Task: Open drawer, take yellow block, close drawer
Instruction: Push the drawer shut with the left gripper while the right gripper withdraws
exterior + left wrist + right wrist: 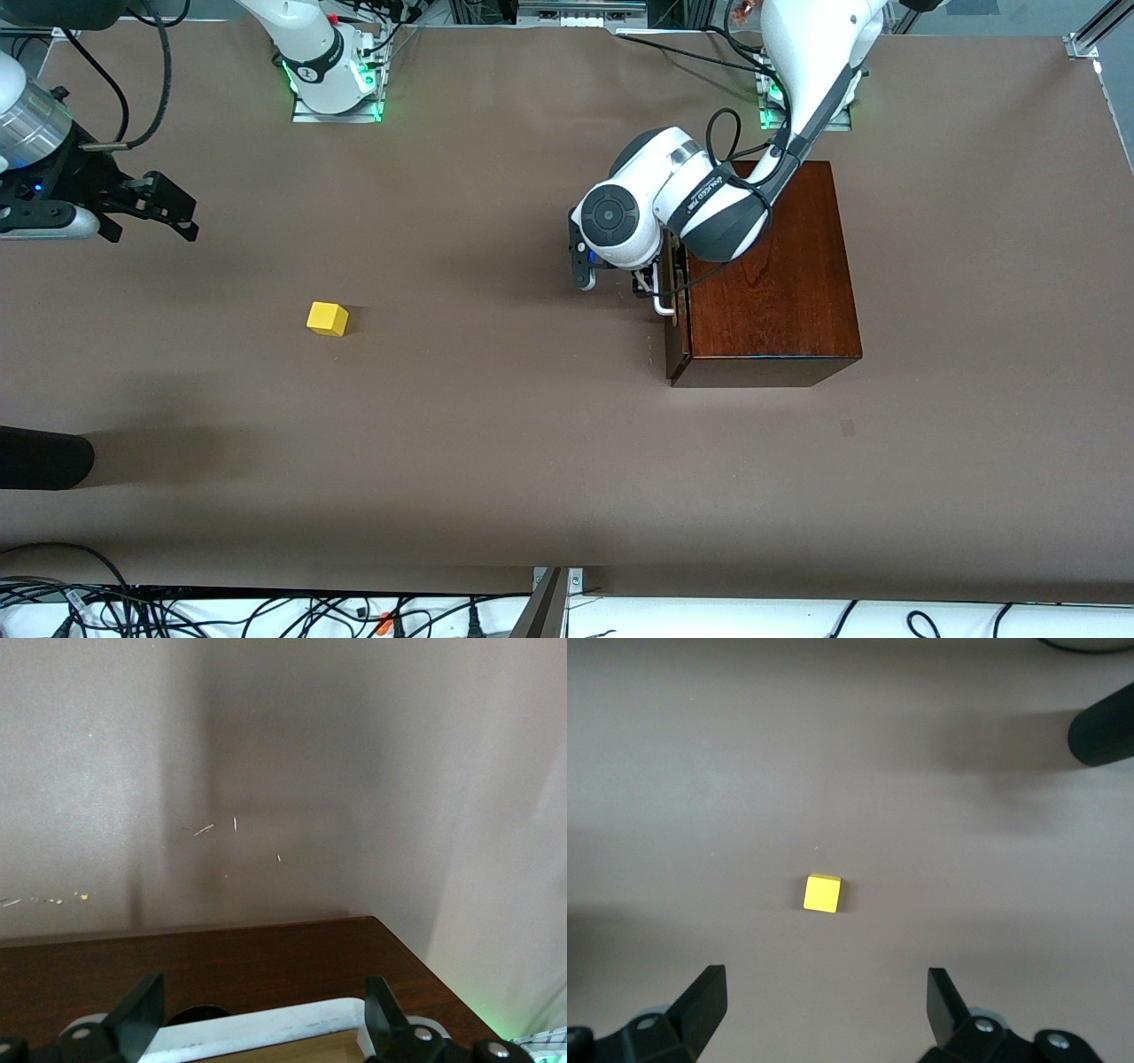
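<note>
The yellow block (327,319) lies alone on the brown table, far from the box; it also shows in the right wrist view (822,894). The dark mahogany box (771,275) stands toward the left arm's end. Its drawer front (678,359) faces the table's middle, with a narrow pale strip of tray (679,292) showing beside it. My left gripper (651,285) is open at the white handle (663,306). In the left wrist view the handle bar (266,1028) lies between the fingers of my left gripper (264,997), untouched. My right gripper (173,213) (824,988) is open and empty, up over the table.
A black rounded object (44,456) pokes in at the right arm's end, nearer the front camera than the block; it also shows in the right wrist view (1103,726). Cables lie along the table's front edge (266,611).
</note>
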`<action>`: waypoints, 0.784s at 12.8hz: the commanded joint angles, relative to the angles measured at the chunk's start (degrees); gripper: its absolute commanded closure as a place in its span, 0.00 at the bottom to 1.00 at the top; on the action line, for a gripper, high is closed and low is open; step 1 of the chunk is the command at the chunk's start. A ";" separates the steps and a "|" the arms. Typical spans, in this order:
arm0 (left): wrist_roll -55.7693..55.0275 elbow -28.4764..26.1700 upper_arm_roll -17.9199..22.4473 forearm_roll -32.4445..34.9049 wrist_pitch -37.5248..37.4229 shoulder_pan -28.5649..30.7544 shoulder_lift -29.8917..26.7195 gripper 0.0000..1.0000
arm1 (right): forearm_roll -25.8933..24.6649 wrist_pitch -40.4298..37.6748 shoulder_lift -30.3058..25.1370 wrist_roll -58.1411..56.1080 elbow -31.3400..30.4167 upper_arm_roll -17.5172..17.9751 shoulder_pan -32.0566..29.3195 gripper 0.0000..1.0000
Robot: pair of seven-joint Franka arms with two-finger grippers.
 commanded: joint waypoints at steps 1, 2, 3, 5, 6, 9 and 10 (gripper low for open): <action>1.41 0.14 -0.47 2.30 -1.44 0.86 -1.38 0.00 | 1.66 -1.18 0.79 -0.89 1.33 -0.44 -0.51 0.00; 1.41 0.14 -0.47 2.30 -1.44 0.94 -1.47 0.00 | 1.66 -1.09 0.88 -0.90 1.33 -0.35 -0.51 0.00; 1.41 0.23 -0.47 2.30 -1.53 1.03 -1.82 0.00 | 1.57 -1.01 0.97 -0.90 1.33 -0.26 -0.51 0.00; 0.98 0.93 -0.47 1.69 -1.62 1.03 -3.40 0.00 | 1.57 -1.01 1.06 -0.90 1.07 -0.18 -0.51 0.00; 0.36 1.72 -0.56 1.42 -2.32 1.03 -4.62 0.00 | 1.57 -1.01 1.06 -0.98 0.98 -0.18 -0.51 0.00; -6.47 6.89 -0.12 0.72 -7.05 1.03 -9.10 0.00 | 1.48 -0.74 1.14 -0.98 0.71 0.17 -0.33 0.00; -8.67 9.70 -0.03 0.89 -9.16 1.03 -9.99 0.00 | 1.13 -0.22 1.41 -0.98 0.71 0.26 -0.33 0.00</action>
